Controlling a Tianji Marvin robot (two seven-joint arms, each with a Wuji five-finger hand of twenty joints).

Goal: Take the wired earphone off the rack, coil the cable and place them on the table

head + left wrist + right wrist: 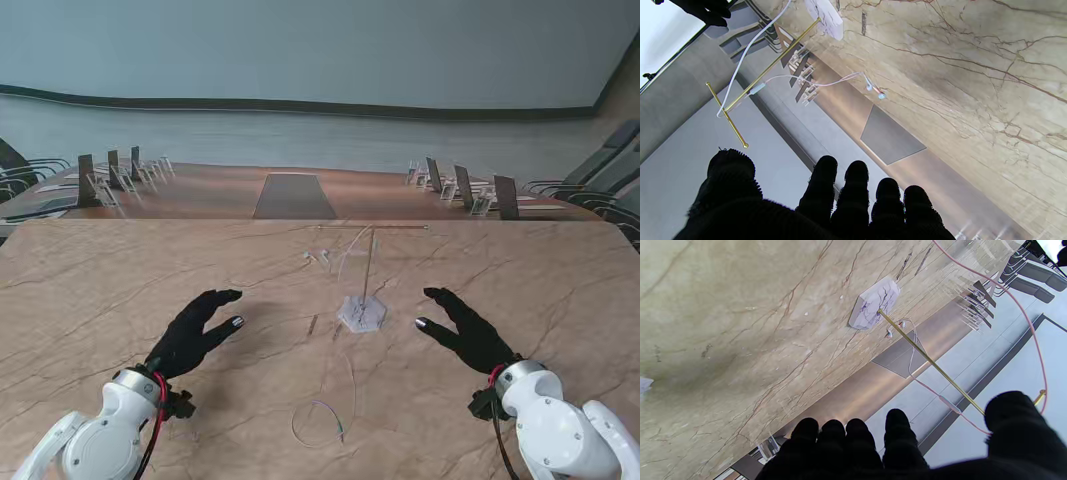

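Earphone (318, 257) cable draped over upright rack (367, 270), buds lying on the table at left

Brown marble-veined desk (120, 280), pale hexagonal rack base (362, 313) standing near its middle, two white earbuds (316, 258) lying just beyond and left of that base, thin white cable loop (318, 424) resting on the near part, between the arms

Bare counter (120, 280) lies either side of the rack (366, 270); between the flanks, its thin post, crossbar and draped cable (345, 262) obstruct passage.
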